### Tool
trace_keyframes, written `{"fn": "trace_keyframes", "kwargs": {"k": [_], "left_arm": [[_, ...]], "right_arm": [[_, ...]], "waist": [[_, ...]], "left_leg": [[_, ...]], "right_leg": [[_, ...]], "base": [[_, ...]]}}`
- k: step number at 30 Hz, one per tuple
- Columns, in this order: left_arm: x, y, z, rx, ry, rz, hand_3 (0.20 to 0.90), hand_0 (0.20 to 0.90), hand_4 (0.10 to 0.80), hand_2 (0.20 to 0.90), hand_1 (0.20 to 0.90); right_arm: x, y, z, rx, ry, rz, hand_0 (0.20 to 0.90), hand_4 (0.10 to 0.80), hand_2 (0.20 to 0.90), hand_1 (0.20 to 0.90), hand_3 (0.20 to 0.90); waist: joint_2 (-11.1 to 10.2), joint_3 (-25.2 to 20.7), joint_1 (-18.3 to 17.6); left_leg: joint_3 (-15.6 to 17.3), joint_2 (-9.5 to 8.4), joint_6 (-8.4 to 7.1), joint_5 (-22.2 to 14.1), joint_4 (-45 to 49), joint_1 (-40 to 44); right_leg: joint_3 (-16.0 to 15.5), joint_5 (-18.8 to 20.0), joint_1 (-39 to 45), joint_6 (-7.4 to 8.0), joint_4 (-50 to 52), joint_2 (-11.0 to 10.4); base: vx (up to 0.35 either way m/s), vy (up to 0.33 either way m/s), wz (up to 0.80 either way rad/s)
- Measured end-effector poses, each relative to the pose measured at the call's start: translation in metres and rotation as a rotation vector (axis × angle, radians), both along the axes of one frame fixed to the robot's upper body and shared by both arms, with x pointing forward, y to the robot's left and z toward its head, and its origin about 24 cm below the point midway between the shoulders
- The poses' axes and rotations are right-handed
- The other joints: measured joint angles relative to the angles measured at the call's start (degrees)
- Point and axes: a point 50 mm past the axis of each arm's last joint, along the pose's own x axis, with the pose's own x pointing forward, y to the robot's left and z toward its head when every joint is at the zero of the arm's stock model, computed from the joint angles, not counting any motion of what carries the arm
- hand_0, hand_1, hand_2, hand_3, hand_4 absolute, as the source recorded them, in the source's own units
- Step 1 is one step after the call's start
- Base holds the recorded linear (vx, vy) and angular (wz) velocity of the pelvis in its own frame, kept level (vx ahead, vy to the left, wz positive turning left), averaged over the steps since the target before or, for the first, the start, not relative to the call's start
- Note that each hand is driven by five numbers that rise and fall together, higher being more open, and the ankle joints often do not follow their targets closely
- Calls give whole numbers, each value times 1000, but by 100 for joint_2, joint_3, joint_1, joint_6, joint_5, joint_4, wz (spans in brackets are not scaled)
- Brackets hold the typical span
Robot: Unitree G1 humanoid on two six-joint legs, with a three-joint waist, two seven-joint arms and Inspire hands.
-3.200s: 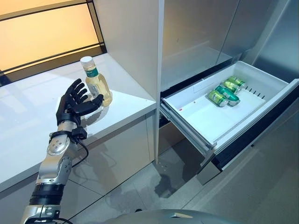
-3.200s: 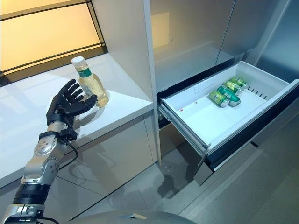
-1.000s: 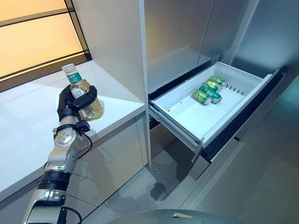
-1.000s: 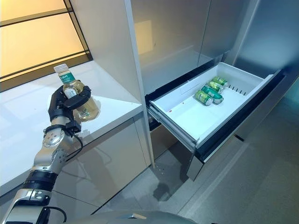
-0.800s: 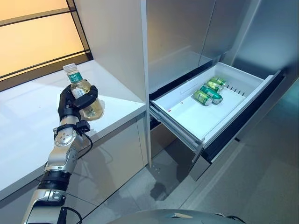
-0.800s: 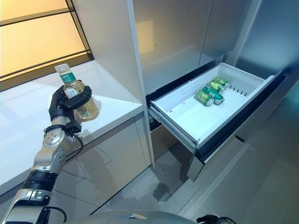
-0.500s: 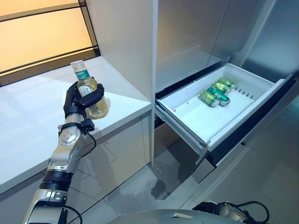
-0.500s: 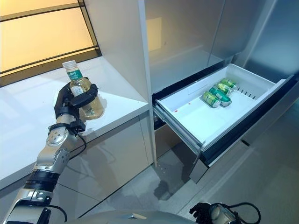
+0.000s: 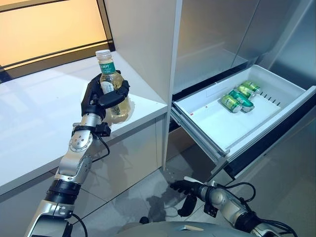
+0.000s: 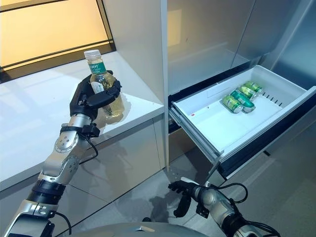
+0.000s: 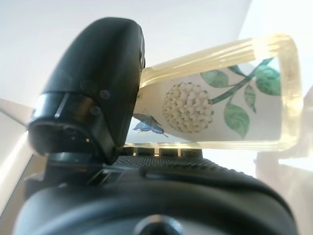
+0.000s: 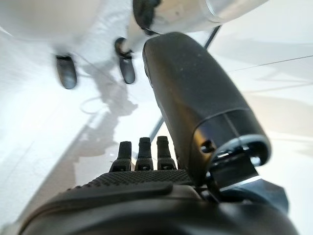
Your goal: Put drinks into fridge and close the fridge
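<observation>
Left hand curled round bottle just above counter near its front right corner, right hand low with fingers relaxed and empty — risk of slip on carry to open drawer beside cans, given smooth plastic — or knock against cabinet edge.

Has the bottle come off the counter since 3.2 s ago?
Cannot tell whether it has lifted. The left hand, open beside it then, is now shut on the bottle, which sits nearer the counter front edge.

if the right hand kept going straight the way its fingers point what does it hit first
Probably the floor: the right hand hangs low with open fingers pointing down and left over the floor, below the drawer. Depth is unclear.
</observation>
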Motion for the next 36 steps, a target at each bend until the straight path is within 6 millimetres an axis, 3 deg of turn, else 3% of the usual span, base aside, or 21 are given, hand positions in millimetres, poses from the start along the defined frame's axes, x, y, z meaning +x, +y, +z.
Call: {"fn": "trace_keyframes", "kwargs": {"k": [3,7,10,15,21,28,36], "left_arm": [[-2,-3,7,-29,-23,-24,200,300,100,300,300],[-6,-10,22,-27,-86,-63,200,300,100,300,300],[-11,-14,32,-13,-133,-97,200,300,100,300,300],[-15,-19,41,-6,-200,-142,200,300,100,300,300],[-16,-21,40,8,-201,-181,200,300,100,300,300],[-25,-20,31,25,-208,-245,200,300,100,300,300],[-32,-18,26,47,-223,-305,200,300,100,300,300]], "right_arm": [[-6,9,-1,9,-16,56,900,800,900,900,900],[-1,25,21,84,-98,110,900,800,900,900,900],[12,39,49,163,-184,154,900,800,900,900,900],[21,47,76,236,-226,222,900,800,900,900,900],[32,41,105,303,-212,291,900,800,900,900,900],[42,26,143,506,-90,301,900,800,900,900,900],[50,17,201,831,-107,377,900,800,900,900,900]], "waist": [[18,17,3],[31,56,39],[39,78,51],[40,116,61],[34,130,50],[-21,187,53],[-97,265,58]], "left_leg": [[-47,-26,15,10,0,-13],[-62,-40,29,19,0,-20],[-70,-39,29,20,0,-18],[-67,-43,29,19,0,-25],[-63,-42,29,19,0,-25],[-61,-43,29,19,0,-25],[-58,-45,29,19,0,-25]], "right_leg": [[-56,-13,5,20,0,-25],[-75,-16,2,26,0,-39],[-78,-17,4,27,0,-33],[-74,-17,2,27,0,-35],[-69,-17,-1,28,0,-35],[-68,-17,-1,27,0,-34],[-65,-17,-1,27,1,-36]], "base": [[-25,8,9],[-63,2,4],[-43,12,1],[-34,10,0],[-6,0,0],[0,0,0],[0,0,0]]}}
